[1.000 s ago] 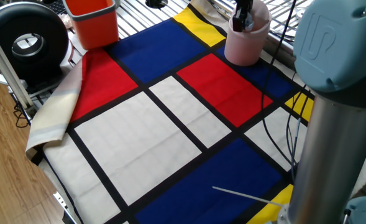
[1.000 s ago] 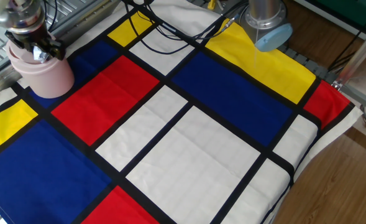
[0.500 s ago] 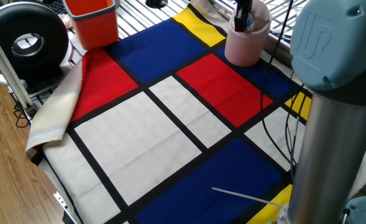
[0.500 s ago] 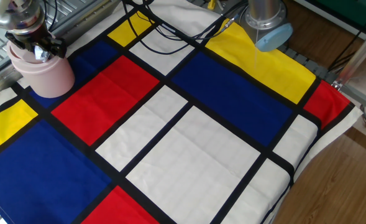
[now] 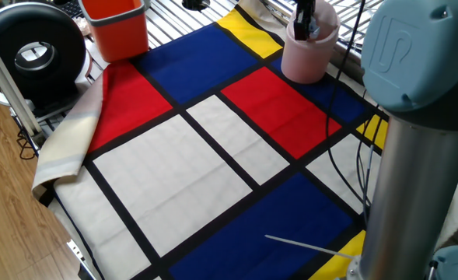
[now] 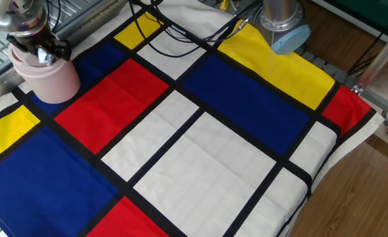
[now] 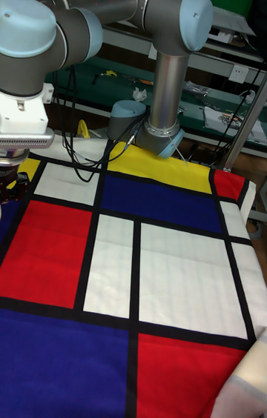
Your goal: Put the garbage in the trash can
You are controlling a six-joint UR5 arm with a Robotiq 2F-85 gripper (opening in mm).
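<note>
Since the claw (image 6: 41,51) sits right at the mouth of the trash can (image 6: 49,79), the garbage (image 6: 44,57) looks to be the small pale wad showing between the dark fingers, at or just inside the rim; too small to be sure of more. Whether the claw is clamped on it or has already let go, I cannot tell from either fixed view. In one fixed view the claw (image 5: 304,23) likewise dips into the top of the trash can (image 5: 306,50), and no paper shows clearly there. Change over the last second: almost none at the can, the claw in the same spot; only the near arm column has shifted slightly in one fixed view. Judgement: the drop step is in hand or just finishing, task nearly done, release and lift-out remaining. Counts: one pink trash can, one orange bin (image 5: 116,27) well apart from the can across the far edge of the tabletop, one wad of garbage, one arm, one claw. Around the can spreads the checked cloth (image 5: 182,167) in red, blue, white and yellow panels, with no stray paper on it.
</note>
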